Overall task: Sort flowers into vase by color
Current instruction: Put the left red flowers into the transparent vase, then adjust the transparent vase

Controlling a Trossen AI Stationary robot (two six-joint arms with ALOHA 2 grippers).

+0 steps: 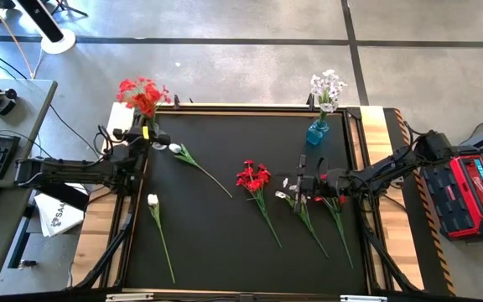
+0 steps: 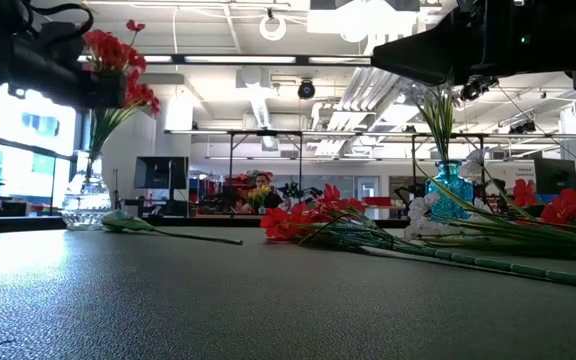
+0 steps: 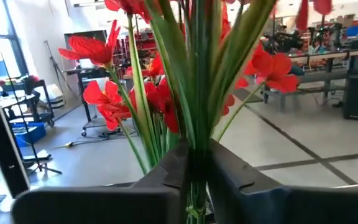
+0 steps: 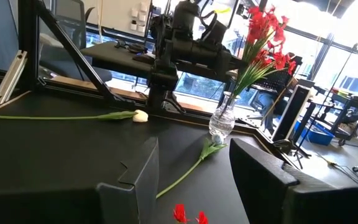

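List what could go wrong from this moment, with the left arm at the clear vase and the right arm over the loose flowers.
1. The left gripper has its jaws tight around red flower stems above the clear vase. A sideways pull-away might drag the bunch out or tip the vase.
2. The right gripper hovers with open jaws over overlapping red and white flowers. Closing here may pick up both colors together.

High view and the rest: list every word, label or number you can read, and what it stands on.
"SAA": start of dark lettering on the white box left of the table; the rest is cut off.
Red case right of the table: its white label is too small to read.
Low and wrist views: nothing legible.
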